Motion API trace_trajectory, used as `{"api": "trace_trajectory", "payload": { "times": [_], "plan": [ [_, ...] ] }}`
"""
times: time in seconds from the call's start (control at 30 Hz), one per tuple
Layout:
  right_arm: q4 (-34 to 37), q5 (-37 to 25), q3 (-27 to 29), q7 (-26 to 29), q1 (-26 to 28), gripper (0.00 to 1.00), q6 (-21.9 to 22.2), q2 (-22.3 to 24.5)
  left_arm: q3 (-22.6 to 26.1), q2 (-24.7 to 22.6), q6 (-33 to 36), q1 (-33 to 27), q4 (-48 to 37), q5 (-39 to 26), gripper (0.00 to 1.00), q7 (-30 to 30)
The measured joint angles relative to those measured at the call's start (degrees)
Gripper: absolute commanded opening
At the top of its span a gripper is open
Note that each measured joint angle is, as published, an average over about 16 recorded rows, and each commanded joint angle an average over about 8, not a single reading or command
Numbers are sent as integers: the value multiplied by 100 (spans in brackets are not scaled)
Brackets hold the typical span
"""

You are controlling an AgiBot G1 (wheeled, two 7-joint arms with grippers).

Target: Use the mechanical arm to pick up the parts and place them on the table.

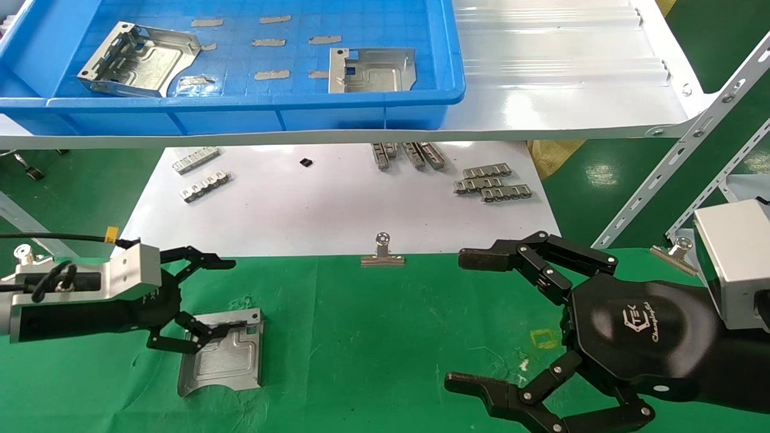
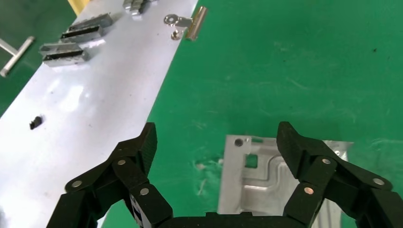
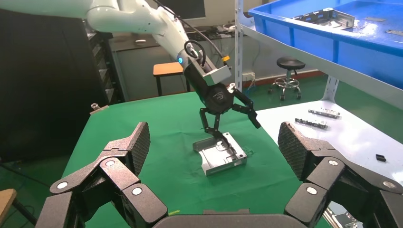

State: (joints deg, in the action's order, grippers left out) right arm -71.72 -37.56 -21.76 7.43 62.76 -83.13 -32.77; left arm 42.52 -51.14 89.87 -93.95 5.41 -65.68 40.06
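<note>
Near the table's [image 1: 373, 337] left edge, the left gripper [image 1: 201, 304] is above a part [image 1: 222, 355], fingers spread, apparently released; the right gripper [image 1: 481, 322] idles unclenched, empty

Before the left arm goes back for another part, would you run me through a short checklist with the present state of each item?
1. Left gripper open: ok, fingers spread wide.
2. Placed part lying on the green table: ok, it lies flat on the cloth.
3. Left gripper free of that part: ok as to grip, the open fingers are not holding it; one finger overlaps it in the head view, and contact is unclear.
4. Parts left to fetch: ok, two more lie in the blue tray, one on its left side, one further right.
5. Right gripper out of the way: ok, open over the table's right side, apart from the placed part.
</note>
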Motion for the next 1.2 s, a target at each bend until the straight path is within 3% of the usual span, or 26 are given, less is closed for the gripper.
{"api": "trace_trajectory", "payload": {
  "times": [1.2],
  "plan": [
    [0,1,-1,0,0,100,0,0,-1705,1037,-268,2084,4385,1533,100,-3271]
  ]
}}
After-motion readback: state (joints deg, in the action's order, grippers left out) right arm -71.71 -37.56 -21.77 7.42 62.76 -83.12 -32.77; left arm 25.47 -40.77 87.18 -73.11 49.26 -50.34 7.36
